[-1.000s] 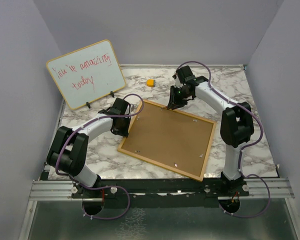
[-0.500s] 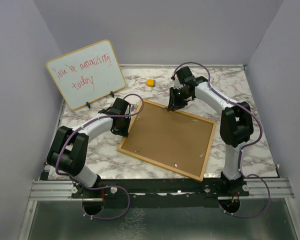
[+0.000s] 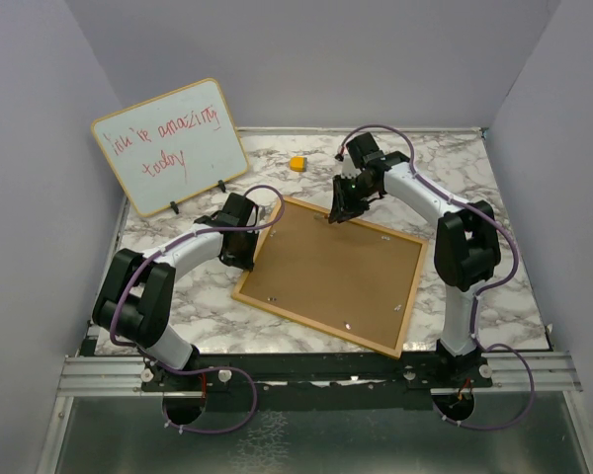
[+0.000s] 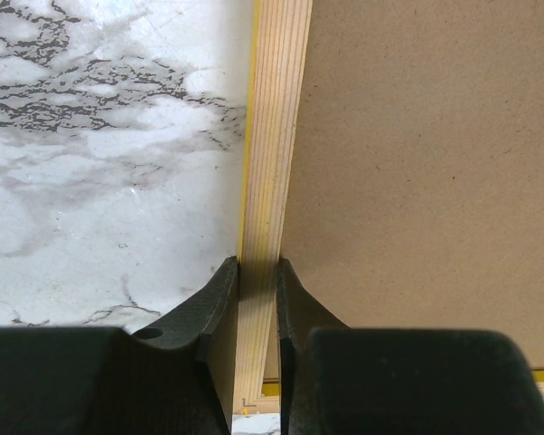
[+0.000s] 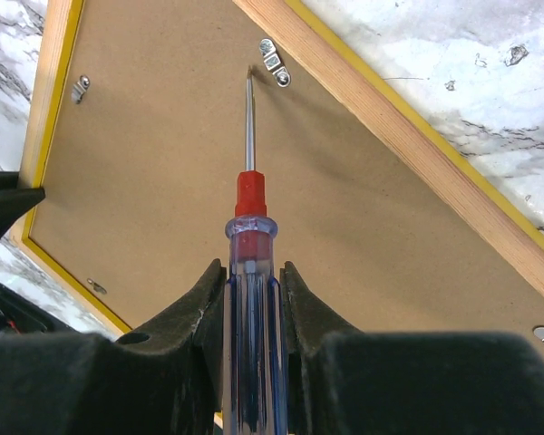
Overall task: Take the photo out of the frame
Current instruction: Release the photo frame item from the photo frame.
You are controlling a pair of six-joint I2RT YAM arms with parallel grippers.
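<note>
The frame lies face down on the marble table, its brown back up and its yellow border showing at the rim. The photo is hidden under the backing. My left gripper is shut on the frame's left rail, one finger on each side of the wood. My right gripper is shut on a screwdriver with a clear blue and red handle. The screwdriver's tip rests on the backing right beside a small metal clip at the far rail. More clips sit along the other rails.
A wood-edged whiteboard with red handwriting stands at the back left. A small yellow object lies on the table behind the frame. Grey walls close in the table on three sides.
My right gripper has shifted slightly left along the frame's far rail with the screwdriver. The left arm and the frame have not moved.
</note>
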